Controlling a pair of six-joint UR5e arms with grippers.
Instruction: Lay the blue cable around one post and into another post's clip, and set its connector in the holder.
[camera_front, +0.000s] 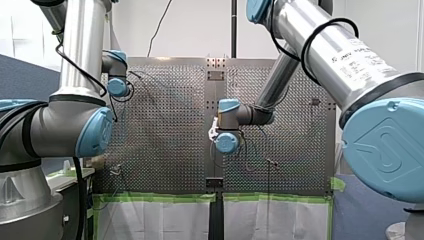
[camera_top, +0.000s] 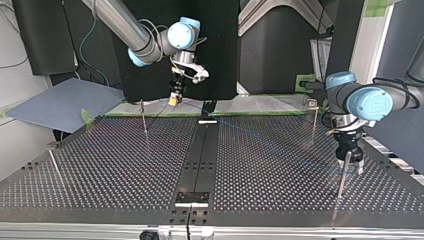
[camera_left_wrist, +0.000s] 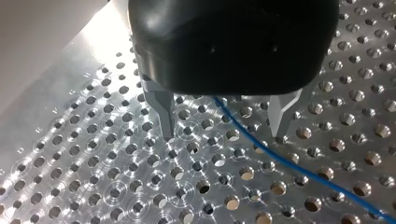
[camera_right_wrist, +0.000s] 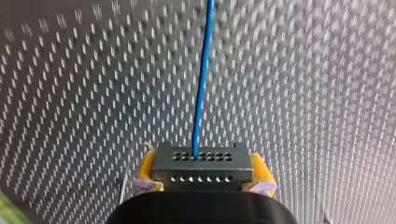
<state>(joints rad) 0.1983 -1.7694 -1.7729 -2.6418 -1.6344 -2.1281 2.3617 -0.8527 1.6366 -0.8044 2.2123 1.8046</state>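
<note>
Right end effector (camera_right_wrist: 204, 167) pinches connector (camera_right_wrist: 201, 175), cable (camera_right_wrist: 201, 84) running straight ahead. Left end effector (camera_left_wrist: 224, 132) spread, cable between its fingers (camera_left_wrist: 163, 112), over bench (camera_left_wrist: 93, 177).

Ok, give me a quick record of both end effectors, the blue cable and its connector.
Left end effector: open, metal fingers straddling thin blue cable above perforated metal table
Right end effector: shut on grey multi-hole connector block, yellow pads
Cable run: from connector across table to left end effector
Posts: thin metal rods, upright
</note>
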